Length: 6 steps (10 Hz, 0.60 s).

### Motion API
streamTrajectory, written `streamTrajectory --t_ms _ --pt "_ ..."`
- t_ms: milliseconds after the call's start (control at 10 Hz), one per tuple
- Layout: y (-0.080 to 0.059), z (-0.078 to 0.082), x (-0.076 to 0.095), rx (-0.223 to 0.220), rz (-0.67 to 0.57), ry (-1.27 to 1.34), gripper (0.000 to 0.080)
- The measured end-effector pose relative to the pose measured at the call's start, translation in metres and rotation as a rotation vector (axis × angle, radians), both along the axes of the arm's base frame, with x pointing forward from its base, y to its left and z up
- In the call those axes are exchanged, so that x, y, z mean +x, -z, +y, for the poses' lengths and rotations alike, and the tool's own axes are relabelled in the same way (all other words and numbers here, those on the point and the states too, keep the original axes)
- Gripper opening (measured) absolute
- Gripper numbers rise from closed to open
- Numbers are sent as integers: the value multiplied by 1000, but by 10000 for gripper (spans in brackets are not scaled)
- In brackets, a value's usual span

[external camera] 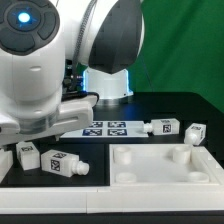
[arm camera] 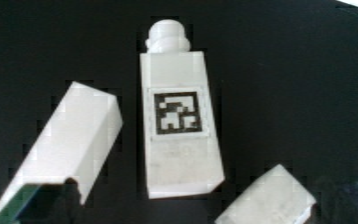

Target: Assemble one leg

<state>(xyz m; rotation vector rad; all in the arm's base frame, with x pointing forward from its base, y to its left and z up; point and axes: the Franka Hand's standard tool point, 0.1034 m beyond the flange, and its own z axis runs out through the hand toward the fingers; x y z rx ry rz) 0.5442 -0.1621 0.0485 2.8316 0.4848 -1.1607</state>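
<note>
In the wrist view a white leg [arm camera: 179, 115] lies on the black table, round stub at one end, square tag on its block. A second leg [arm camera: 78, 135] lies tilted beside it and a third [arm camera: 274, 195] shows at the corner. My gripper [arm camera: 190, 205] hovers above the middle leg's blocky end, its dim fingertips [arm camera: 34, 207] wide apart and holding nothing. In the exterior view three legs [external camera: 28, 155] [external camera: 62, 165] lie at the front left and two more [external camera: 160, 127] [external camera: 193, 132] at the right. The arm hides the gripper there.
The large white tray-like frame [external camera: 165, 165] with round sockets lies at the exterior view's front right. The marker board [external camera: 105, 127] lies flat behind it in the middle. The robot's white arm [external camera: 40, 60] fills the exterior view's left.
</note>
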Motion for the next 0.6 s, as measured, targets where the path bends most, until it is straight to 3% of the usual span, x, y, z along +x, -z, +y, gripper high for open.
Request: streamTrajectory --t_ms 300,400,600 --pt "6 -3 -1 -32 12 -1 649" --pt "14 -3 0 -40 -10 -2 649" --pt "21 3 -9 -62 1 24 649"
